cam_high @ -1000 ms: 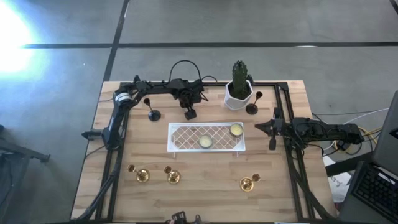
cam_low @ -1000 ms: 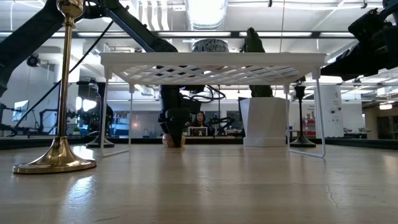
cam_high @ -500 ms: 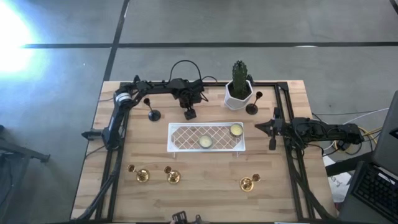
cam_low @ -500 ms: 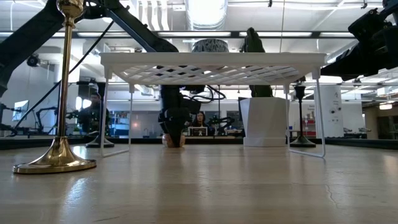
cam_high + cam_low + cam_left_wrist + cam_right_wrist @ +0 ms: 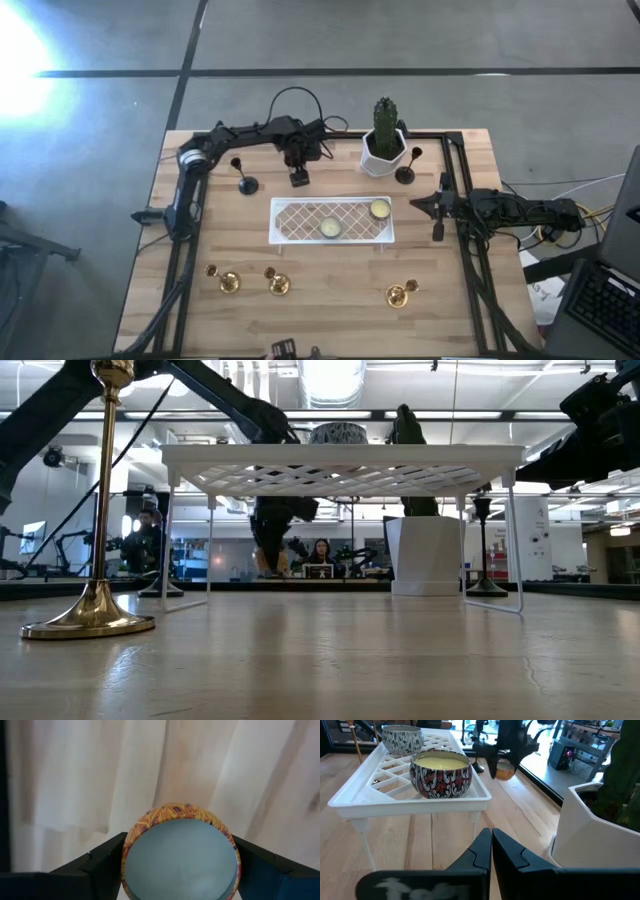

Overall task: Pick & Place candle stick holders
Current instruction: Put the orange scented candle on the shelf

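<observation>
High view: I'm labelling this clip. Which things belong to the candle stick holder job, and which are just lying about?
Job: three gold holders; two black holders.
Lying about: rack; two candles on it; cactus pot; a candle in the left gripper.

The surface point(image 5: 330, 275) is pale blond wood with darker streaks. A white lattice rack point(image 5: 300, 222) carries two tins — one point(image 5: 441, 774) patterned red, black and white, the other point(image 5: 403, 738) black leaves on white. The tin point(image 5: 181, 854) in the dark left pincer point(image 5: 180, 862) is orange-gold with swirling purple marks and pale wax. Three holders are shiny gold point(image 5: 229, 282), two matte black point(image 5: 246, 183). A white pot point(image 5: 382, 156) holds a green cactus point(image 5: 385, 119).
</observation>
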Available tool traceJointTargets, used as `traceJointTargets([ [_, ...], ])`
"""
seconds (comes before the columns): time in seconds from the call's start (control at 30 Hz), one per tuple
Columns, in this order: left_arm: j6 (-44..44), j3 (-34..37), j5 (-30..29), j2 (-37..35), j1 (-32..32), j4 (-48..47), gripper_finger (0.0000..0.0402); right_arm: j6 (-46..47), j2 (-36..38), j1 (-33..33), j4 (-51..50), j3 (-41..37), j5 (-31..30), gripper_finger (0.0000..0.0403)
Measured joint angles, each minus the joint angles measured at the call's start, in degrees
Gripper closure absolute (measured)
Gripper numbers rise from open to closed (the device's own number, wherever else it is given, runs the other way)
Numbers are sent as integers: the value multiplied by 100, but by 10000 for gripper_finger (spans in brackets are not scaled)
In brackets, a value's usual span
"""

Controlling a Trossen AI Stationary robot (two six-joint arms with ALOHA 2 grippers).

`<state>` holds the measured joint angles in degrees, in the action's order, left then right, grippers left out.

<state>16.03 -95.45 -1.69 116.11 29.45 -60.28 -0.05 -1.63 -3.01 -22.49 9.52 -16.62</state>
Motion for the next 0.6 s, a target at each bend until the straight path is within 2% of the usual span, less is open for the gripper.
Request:
traceJointTargets([
  [0.33,203,-1192,-297,-626,9,-1048,101,0,-2,-2,1,0,4,394],
  [0.5,65,-1800,-183,-1012,-21,-1594,101,0,-2,0,0,0,2,394],
  [0.6,-79,-1926,47,-1278,-105,-1843,101,0,-2,-1,-1,0,4,394],
])
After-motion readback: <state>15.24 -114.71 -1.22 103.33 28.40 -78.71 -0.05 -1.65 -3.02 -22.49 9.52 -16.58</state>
